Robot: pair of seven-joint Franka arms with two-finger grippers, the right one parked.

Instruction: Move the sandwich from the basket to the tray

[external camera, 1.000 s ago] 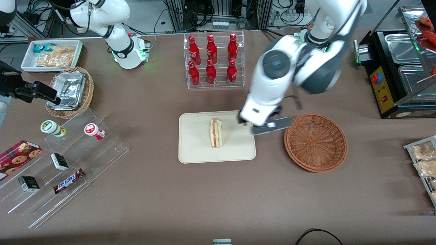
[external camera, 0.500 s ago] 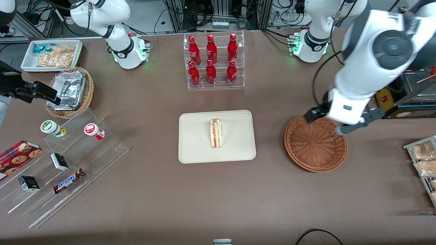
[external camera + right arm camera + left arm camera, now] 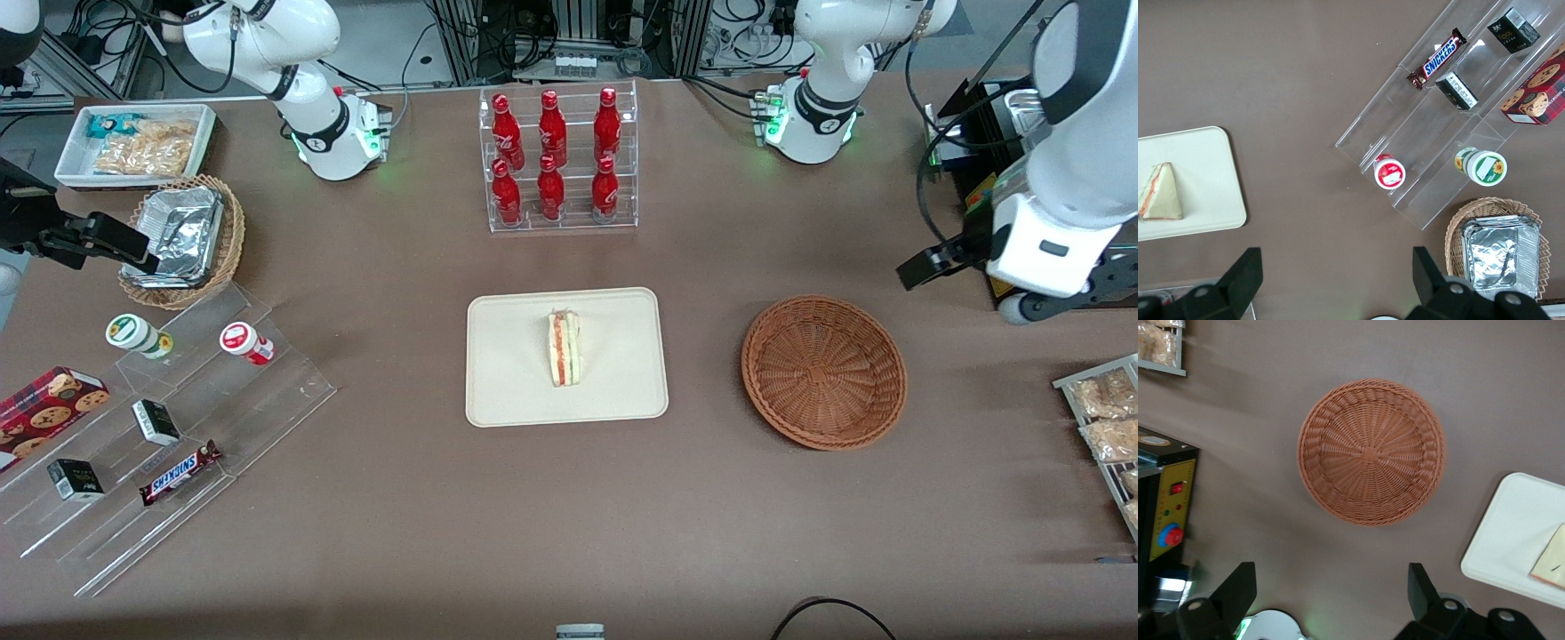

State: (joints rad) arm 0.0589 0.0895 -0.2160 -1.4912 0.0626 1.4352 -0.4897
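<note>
Inspecting the bench [image 3: 569, 516] from my remote station, I find the sandwich [image 3: 564, 348] standing on its edge near the middle of the tray [image 3: 507, 391], red and green filling facing up toward the front camera. Nothing touches it. The right wrist view confirms it: the wedge rests wholly inside the tray's rim.

The basket [image 3: 824, 371] sits on the bench beside the tray, toward the working arm's end. The left wrist view looks straight down into it and shows bare weave only; it holds nothing.

The pincer [image 3: 1328, 600] hangs high over the bench at the working arm's end, well apart from both tray and basket, near the black appliance [image 3: 1005, 258] with the red button. Its two fingers stand wide apart with nothing between them: released and carrying no load. In the front view the arm partly covers the pincer, so I take that reading from the wrist camera.

Assessment: the transfer itself appears complete. Sandwich out of the basket, sandwich on the tray, grip let go. What is left, as far as I can judge, is only for the arm to settle clear. From the front view I cannot be certain the wedge is balanced firmly on that narrow edge, though it shows no lean.

The bottle rack [image 3: 558, 160] is not involved.
</note>
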